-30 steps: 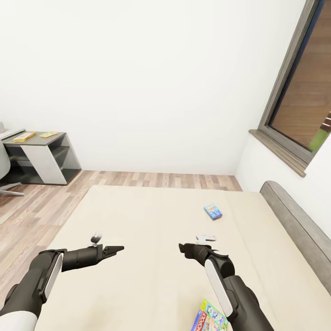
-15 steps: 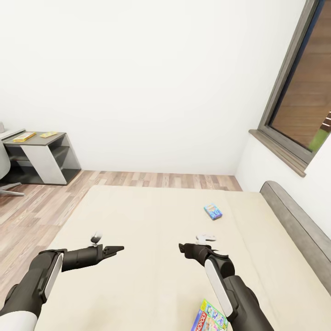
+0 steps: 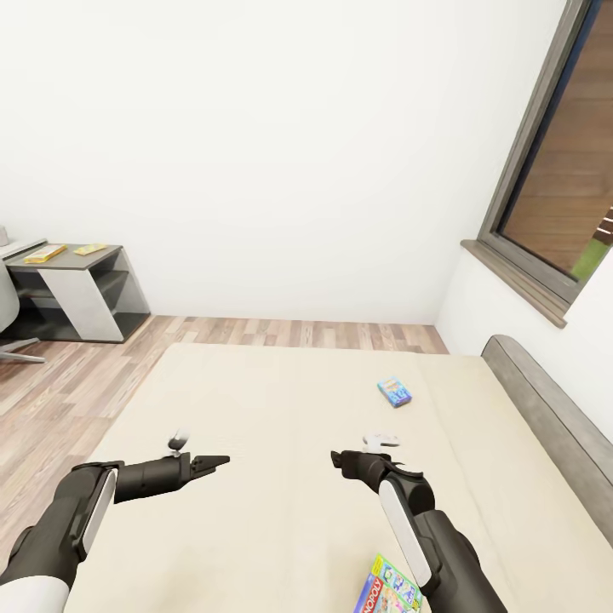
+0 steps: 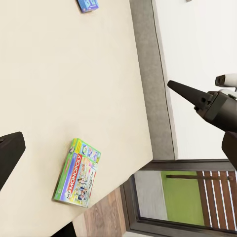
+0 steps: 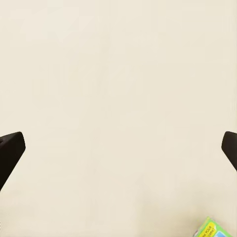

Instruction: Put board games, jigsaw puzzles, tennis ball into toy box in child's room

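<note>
Two board games lie on the beige bed point(image 3: 281, 400): a small blue box point(image 3: 394, 392) near the headboard side, and a green Monopoly box point(image 3: 387, 587) close to my right forearm, also seen as the Monopoly box point(image 4: 77, 173). My left gripper point(image 3: 217, 462) and right gripper point(image 3: 336, 460) hover low over the middle of the mattress, tips facing each other, both open and empty. The table point(image 3: 85, 255) stands far left against the wall with two flat yellow items point(image 3: 44, 253) on it, too small to identify. The toy box and tennis ball are out of view.
A grey headboard point(image 3: 545, 409) runs along the bed's right side under a tall window point(image 3: 553, 187). Wood-plank floor point(image 3: 51, 392) lies between bed and table. A chair's edge point(image 3: 7, 315) shows at the far left.
</note>
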You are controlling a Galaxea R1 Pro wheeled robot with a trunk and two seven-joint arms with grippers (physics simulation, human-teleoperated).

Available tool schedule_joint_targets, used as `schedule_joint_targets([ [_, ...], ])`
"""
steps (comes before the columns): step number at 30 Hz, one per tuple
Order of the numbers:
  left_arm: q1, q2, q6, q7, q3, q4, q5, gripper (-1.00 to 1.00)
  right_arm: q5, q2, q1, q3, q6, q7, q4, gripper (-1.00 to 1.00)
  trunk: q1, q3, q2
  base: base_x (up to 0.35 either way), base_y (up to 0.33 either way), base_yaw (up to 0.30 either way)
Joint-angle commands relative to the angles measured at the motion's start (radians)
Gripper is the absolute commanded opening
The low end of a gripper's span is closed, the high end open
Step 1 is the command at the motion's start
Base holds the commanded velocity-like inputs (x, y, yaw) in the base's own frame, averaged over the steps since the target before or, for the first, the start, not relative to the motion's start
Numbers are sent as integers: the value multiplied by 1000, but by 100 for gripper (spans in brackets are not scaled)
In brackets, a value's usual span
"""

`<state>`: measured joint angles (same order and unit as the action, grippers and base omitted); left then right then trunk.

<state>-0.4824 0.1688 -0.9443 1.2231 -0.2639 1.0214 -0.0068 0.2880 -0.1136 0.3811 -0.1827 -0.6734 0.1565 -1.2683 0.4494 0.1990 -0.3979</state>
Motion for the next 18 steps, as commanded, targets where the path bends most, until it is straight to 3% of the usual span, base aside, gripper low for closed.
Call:
schedule_joint_targets([
  [1, -1, 0, -10, 4, -1, 0, -1, 100, 10, 0, 1, -1, -3, 9, -1, 100, 1, 2, -2, 0, 0, 0],
  [18, -1, 0, -10, 4, 0, 0, -1, 100, 24, 4, 4, 24, -5, 11, 7, 100, 1, 2, -2, 0, 0, -5],
])
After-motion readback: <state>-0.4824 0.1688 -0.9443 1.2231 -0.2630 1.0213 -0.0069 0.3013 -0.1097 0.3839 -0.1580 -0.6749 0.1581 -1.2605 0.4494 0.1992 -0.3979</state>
